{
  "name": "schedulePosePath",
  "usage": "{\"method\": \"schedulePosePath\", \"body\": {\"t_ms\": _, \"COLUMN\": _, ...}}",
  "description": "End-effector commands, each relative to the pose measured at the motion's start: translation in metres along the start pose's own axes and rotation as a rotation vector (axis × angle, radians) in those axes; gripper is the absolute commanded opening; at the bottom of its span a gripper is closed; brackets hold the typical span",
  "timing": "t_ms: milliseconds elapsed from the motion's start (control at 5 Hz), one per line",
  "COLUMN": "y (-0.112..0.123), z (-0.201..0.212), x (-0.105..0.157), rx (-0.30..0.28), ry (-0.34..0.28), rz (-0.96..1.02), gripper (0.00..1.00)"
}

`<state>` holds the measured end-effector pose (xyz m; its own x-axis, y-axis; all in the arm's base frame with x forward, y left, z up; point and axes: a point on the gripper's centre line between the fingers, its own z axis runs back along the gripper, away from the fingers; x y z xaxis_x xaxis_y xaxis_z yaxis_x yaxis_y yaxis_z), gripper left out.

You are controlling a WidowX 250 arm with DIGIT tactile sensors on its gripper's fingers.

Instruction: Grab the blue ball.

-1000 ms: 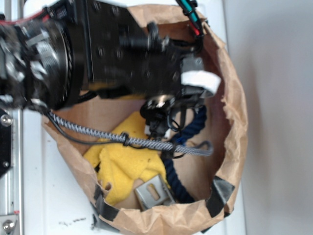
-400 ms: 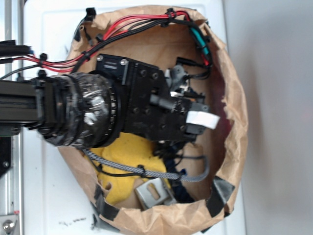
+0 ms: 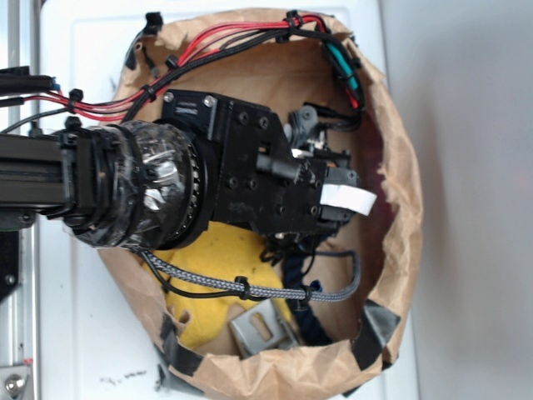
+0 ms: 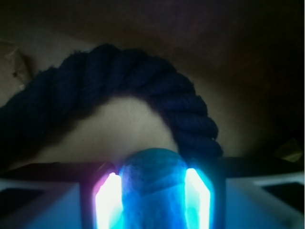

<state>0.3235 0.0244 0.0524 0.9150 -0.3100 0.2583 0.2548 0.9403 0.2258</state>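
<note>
In the wrist view the blue ball point(image 4: 152, 167), a matte cyan sphere, sits squeezed between my two glowing fingers point(image 4: 108, 200), which press on both of its sides. My gripper point(image 4: 153, 193) is shut on it. The dark navy twisted rope point(image 4: 143, 76) arches just beyond the ball, touching its far right side. In the exterior view my gripper point(image 3: 329, 204) reaches down inside the brown paper bag point(image 3: 404, 192). There the ball is hidden under the black gripper body.
A yellow cloth point(image 3: 225, 258) lies in the bag under the wrist. A metal bracket point(image 3: 262, 329) and a bit of the rope point(image 3: 296, 287) lie near the bag's lower rim. A braided cable point(image 3: 250, 292) crosses the cloth. Red wires point(image 3: 225, 37) run along the upper rim.
The arm has swung from the bag's upper left down into its middle, covering most of the rope. In the last half second it shifted only slightly.
</note>
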Motion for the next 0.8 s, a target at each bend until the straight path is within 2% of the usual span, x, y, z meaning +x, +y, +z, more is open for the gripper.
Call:
{"method": "schedulePosePath", "body": {"t_ms": 0, "y": 0.034, "z": 0.114, "x": -0.004, "rx": -0.144, "ry": -0.167, "rz": 0.137, "gripper": 0.0}}
{"method": "schedulePosePath", "body": {"t_ms": 400, "y": 0.042, "z": 0.162, "x": -0.009, "rx": -0.076, "ry": -0.111, "rz": 0.261, "gripper": 0.0}}
{"method": "schedulePosePath", "body": {"t_ms": 600, "y": 0.041, "z": 0.169, "x": -0.008, "rx": -0.003, "ry": -0.069, "rz": 0.279, "gripper": 0.0}}
